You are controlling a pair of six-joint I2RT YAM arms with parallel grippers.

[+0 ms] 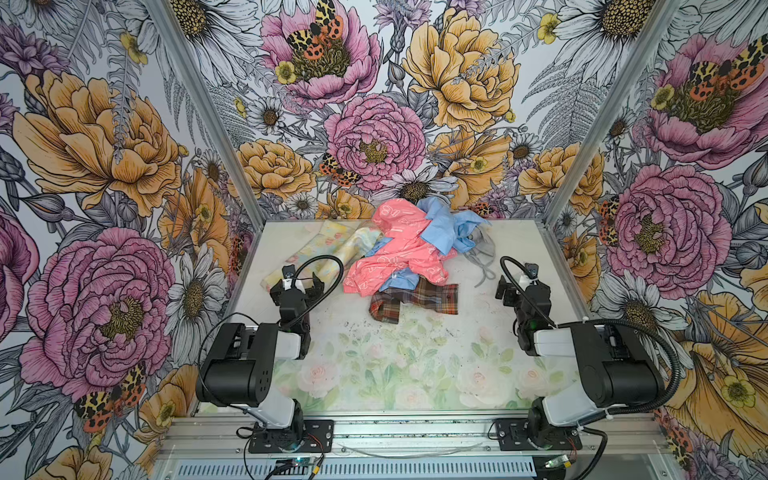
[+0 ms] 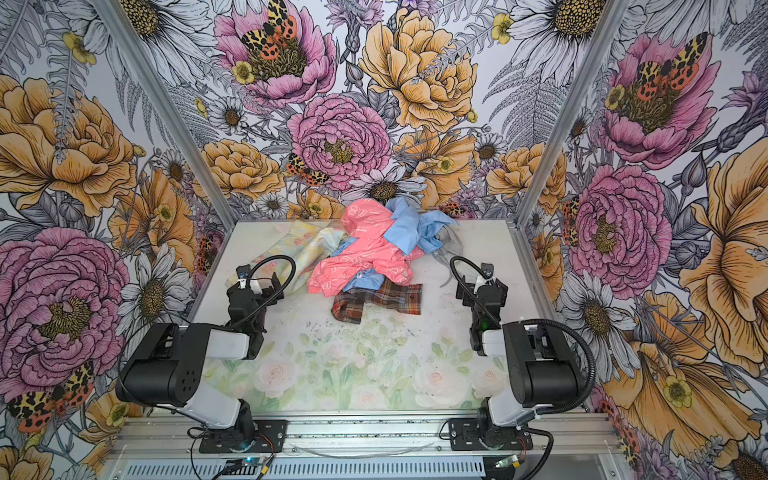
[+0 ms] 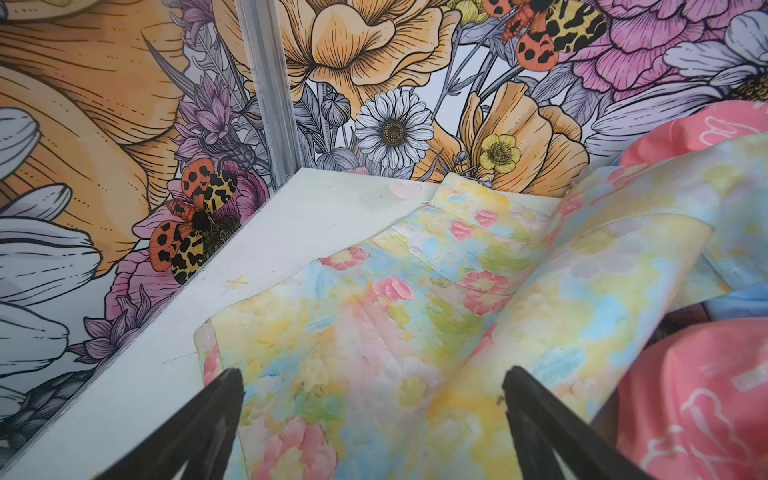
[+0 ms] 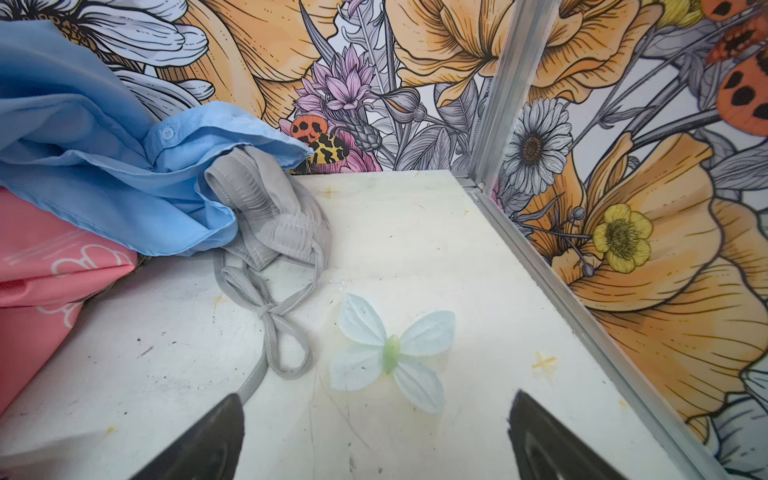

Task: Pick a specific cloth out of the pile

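The pile [image 1: 399, 262] lies at the back middle of the table in both top views. The cloth [image 1: 442, 230] [image 2: 405, 232], plain sky-blue, is draped over the pile's back right, and a blue fold shows under the coral-pink cloth [image 1: 390, 253]. In the right wrist view the cloth [image 4: 83, 137] shows a button and overlaps the grey cloth [image 4: 266, 212]. My left gripper [image 1: 297, 286] [image 3: 372, 376] hangs open over the pastel floral cloth [image 3: 415, 291], left of the pile. My right gripper [image 1: 523, 286] [image 4: 376, 401] is open over bare table, right of the pile, holding nothing.
A red-brown plaid cloth [image 1: 415, 301] sticks out at the pile's front. Grey strings [image 4: 274, 328] trail onto the table [image 1: 415, 357] towards my right gripper, beside a printed pale butterfly [image 4: 390, 353]. Flowered walls with metal corner posts [image 1: 582, 137] close in three sides.
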